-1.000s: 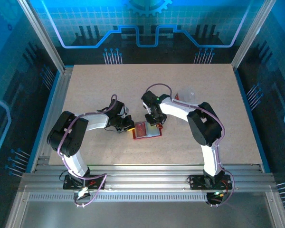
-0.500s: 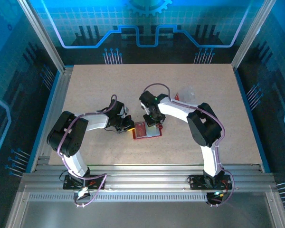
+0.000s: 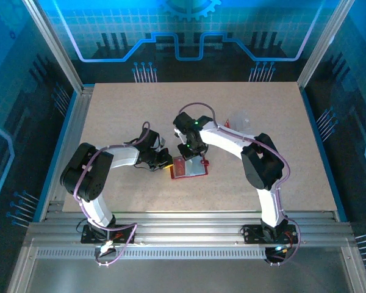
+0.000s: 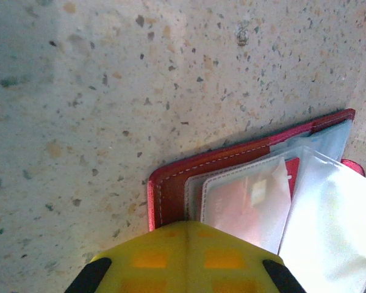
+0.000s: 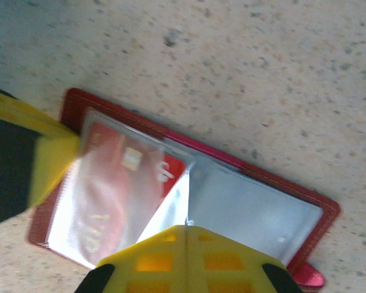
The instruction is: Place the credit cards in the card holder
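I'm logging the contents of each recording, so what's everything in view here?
table: 1, speckled beige, under everything
card holder: 1, red, lying open mid-table between the arms
sleeves: several, clear, inside the card holder
card: 1, red, inside a sleeve
bag: 1, clear, far side of the table, beside the right arm
backdrop: 1, blue, behind the table
left arm: 1, white and black, reaching in from the left
right arm: 1, white and black, reaching in from the right
left gripper: 1, yellow tips, shut, at the card holder's edge
right gripper: 1, yellow tips, shut, over the sleeves
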Available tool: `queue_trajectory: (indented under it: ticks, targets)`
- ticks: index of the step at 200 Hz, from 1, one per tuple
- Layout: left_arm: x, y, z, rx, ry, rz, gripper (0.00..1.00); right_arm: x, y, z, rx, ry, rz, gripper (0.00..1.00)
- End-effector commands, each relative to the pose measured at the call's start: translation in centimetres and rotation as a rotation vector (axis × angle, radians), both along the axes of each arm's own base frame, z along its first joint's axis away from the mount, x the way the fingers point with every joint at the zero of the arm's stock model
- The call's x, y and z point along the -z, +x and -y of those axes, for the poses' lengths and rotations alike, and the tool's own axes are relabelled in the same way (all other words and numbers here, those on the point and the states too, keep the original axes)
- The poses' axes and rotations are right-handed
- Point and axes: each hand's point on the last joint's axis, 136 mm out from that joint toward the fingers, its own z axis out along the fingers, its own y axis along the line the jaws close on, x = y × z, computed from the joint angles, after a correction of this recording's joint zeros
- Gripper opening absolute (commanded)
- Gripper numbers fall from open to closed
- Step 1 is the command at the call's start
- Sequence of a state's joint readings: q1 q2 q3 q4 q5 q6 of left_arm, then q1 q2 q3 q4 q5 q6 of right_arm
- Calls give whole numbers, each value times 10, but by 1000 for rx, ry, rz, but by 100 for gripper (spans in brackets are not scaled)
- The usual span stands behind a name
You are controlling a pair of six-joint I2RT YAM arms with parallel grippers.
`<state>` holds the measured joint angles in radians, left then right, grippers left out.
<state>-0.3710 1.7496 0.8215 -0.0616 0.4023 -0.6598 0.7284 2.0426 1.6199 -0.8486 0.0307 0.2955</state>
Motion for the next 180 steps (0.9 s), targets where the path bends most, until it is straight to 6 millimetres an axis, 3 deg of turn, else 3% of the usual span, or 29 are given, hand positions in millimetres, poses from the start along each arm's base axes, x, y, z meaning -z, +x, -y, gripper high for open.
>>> queue_trajectory:
  ticks: [1, 16, 64, 103, 131, 180]
  targets:
    - [32, -23, -12, -15, 68, -101, 7, 0, -12, -21, 11, 94, -98, 4]
    - [31, -22, -11, -16, 61, -101, 7, 1, -13, -32, 26, 160, -125, 13]
    - [18, -19, -9, -21, 42, -78, 10, 4, -6, -55, 72, 307, -172, 26]
    - [1, -18, -14, -45, 19, -52, 17, -17, -2, -66, 54, 411, -163, 35]
    - [-12, -18, -21, -71, 1, -38, 22, -28, 4, -50, 77, 385, -109, 37]
    - [-37, -15, -30, -97, -31, 4, 32, -35, 26, 13, 148, 140, 50, 39]
